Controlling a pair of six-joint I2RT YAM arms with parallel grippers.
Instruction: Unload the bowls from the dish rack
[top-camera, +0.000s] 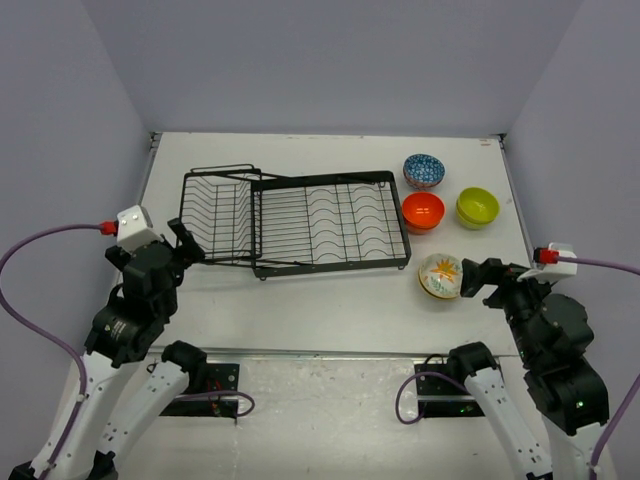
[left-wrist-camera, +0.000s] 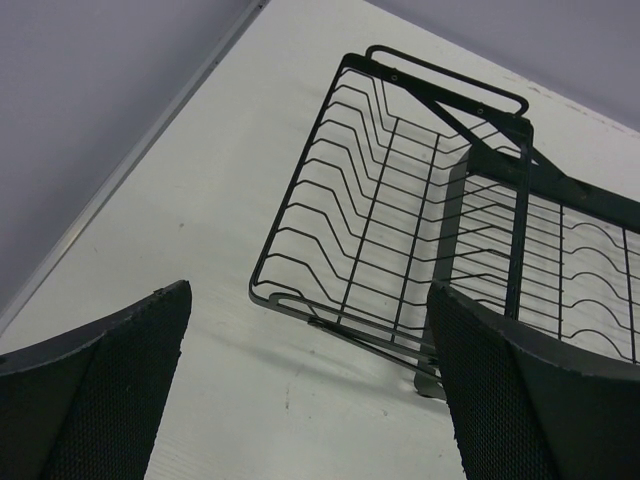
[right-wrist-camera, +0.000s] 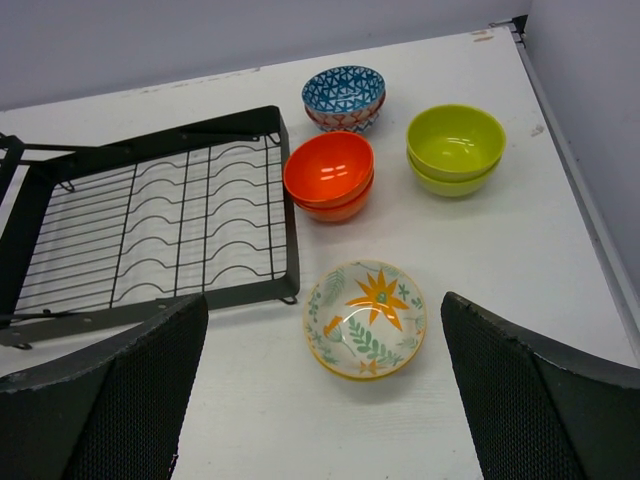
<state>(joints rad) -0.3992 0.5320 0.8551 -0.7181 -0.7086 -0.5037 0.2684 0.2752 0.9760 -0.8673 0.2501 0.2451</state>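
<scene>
The black wire dish rack (top-camera: 300, 222) lies across the table's middle with nothing in its slots; its basket end (left-wrist-camera: 390, 190) fills the left wrist view. To its right stand the bowls: blue-and-white patterned (top-camera: 424, 171), orange (top-camera: 423, 212), lime green (top-camera: 478, 207), and a cream floral one (top-camera: 440, 276). The right wrist view shows them too: blue (right-wrist-camera: 343, 95), orange (right-wrist-camera: 329, 172), green (right-wrist-camera: 455, 145), floral (right-wrist-camera: 365, 318). My left gripper (top-camera: 188, 243) is open by the rack's left end. My right gripper (top-camera: 478, 277) is open just right of the floral bowl, holding nothing.
The table's raised right edge (right-wrist-camera: 585, 200) runs close past the green bowl. Grey walls enclose the table on three sides. Bare white tabletop (left-wrist-camera: 200, 200) lies left of the rack and in front of it.
</scene>
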